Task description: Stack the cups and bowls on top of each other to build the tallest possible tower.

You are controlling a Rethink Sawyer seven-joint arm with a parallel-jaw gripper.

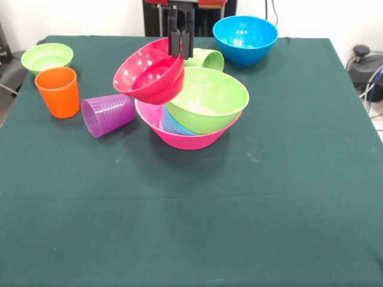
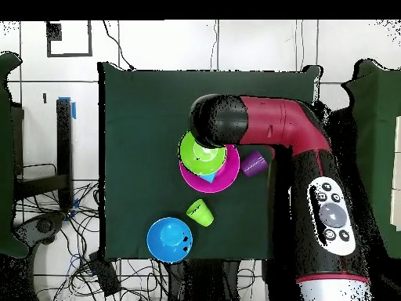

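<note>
We find no legible text, brand, number or label on any item in either view. In the overhead view, the arm (image 2: 309, 168) carries a white oval panel (image 2: 334, 213) at the 4 o'clock side, bearing round button symbols; we cannot read their markings.

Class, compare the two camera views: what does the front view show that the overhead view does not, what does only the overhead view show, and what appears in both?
Only the front view shows the tool gripping the rim of the tilted red bowl, plus the orange cup and the small green bowl.

Only the overhead view shows the arm reaching across the table and the cables on the floor.

Both show the pink bowl holding the medium green bowl, the purple cup, the light green cup and the blue bowl.
</note>
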